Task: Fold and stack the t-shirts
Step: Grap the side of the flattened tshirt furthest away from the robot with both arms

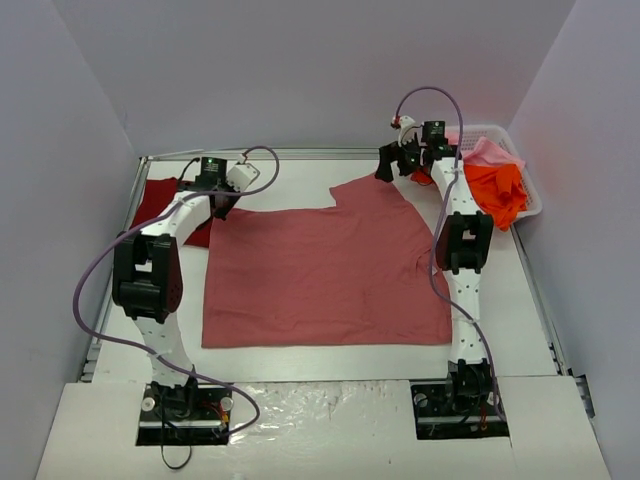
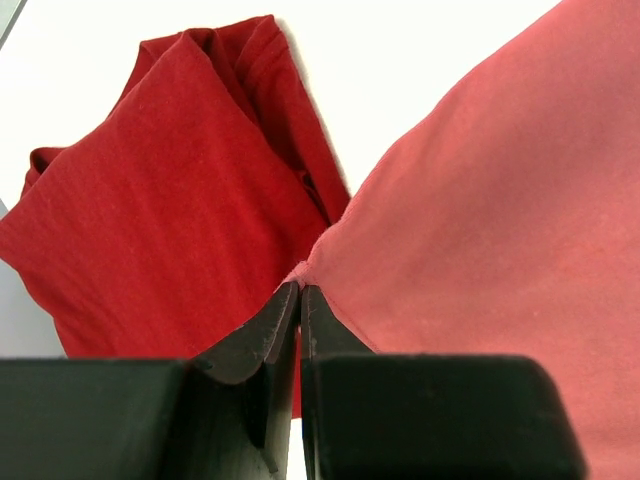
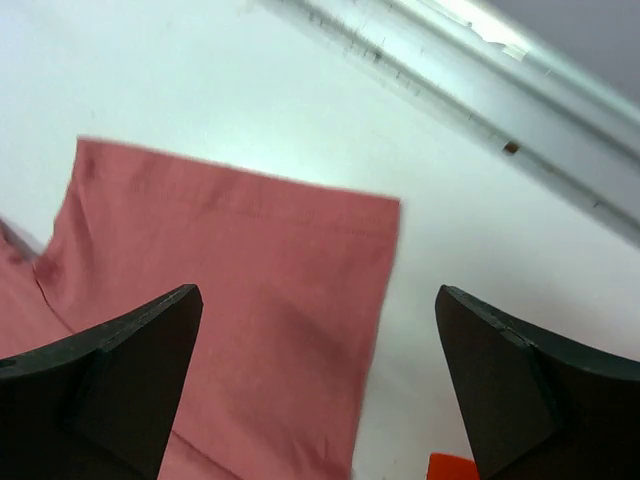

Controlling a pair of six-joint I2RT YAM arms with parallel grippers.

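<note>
A muted rose-red t-shirt (image 1: 320, 270) lies spread flat in the middle of the table. My left gripper (image 1: 222, 205) is at its far left corner, shut on the cloth's edge (image 2: 300, 290); the rose fabric (image 2: 490, 230) fans out to the right of the fingers. A dark crimson t-shirt (image 2: 170, 220) lies folded beside that corner, at the table's far left (image 1: 155, 200). My right gripper (image 1: 395, 165) hangs open over the rose shirt's far right sleeve (image 3: 240, 270), jaws wide apart (image 3: 318, 292) and holding nothing.
A white lattice basket (image 1: 530, 195) stands at the back right, holding a bright orange shirt (image 1: 497, 190) and a light pink one (image 1: 487, 152). A metal rail (image 3: 480, 80) runs along the table's far edge. Grey walls close in on three sides.
</note>
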